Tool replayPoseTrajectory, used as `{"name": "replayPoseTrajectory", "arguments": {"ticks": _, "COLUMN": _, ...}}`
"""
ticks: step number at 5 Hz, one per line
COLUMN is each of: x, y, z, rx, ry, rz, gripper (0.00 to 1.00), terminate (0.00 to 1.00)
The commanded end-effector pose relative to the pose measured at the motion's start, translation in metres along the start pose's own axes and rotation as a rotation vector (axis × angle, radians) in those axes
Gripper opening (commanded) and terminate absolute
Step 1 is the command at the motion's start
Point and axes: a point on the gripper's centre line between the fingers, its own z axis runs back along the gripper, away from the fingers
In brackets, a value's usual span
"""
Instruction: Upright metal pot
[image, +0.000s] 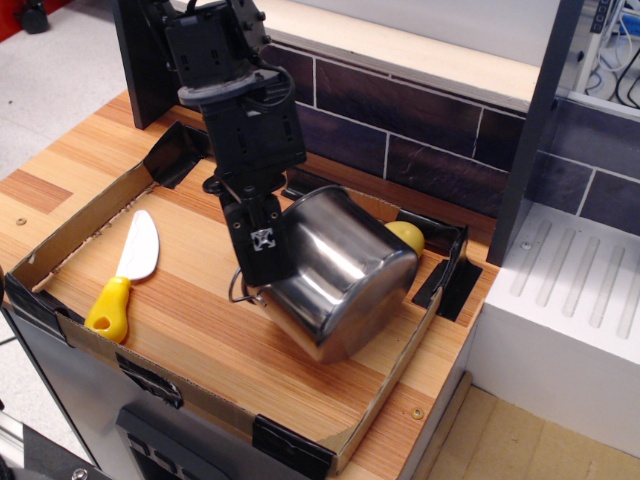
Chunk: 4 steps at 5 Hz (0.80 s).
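Note:
The metal pot is shiny steel and tilted on its side in the cardboard-walled tray. Its mouth faces left toward the arm and its base points down to the right. A thin wire handle shows at the rim, low on the left. My black gripper reaches down from above and is clamped on the pot's rim at its left side. One finger lies on the outside of the wall; the other is hidden inside the pot. The pot rests on its lower edge on the wood.
A yellow potato sits just behind the pot, mostly hidden. A knife with a yellow handle and a white blade lies at the tray's left. The low cardboard walls ring the board. A tiled wall stands behind and a white counter at the right.

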Motion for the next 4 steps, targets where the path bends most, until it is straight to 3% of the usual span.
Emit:
{"name": "replayPoseTrajectory", "arguments": {"ticks": 1, "x": -0.011, "y": -0.012, "z": 0.023, "rx": 0.226, "ry": 0.064, "rz": -0.007, "gripper": 0.0, "terminate": 0.0}}
{"name": "replayPoseTrajectory", "arguments": {"ticks": 2, "x": -0.014, "y": -0.017, "z": 0.029, "rx": 0.45, "ry": 0.104, "rz": 0.052, "gripper": 0.0, "terminate": 0.0}}
{"name": "replayPoseTrajectory", "arguments": {"ticks": 3, "x": -0.014, "y": -0.019, "z": 0.034, "rx": 0.741, "ry": 0.141, "rz": 0.129, "gripper": 0.0, "terminate": 0.0}}
{"name": "replayPoseTrajectory", "arguments": {"ticks": 4, "x": -0.011, "y": -0.017, "z": 0.029, "rx": 0.87, "ry": 0.168, "rz": 0.147, "gripper": 0.0, "terminate": 0.0}}
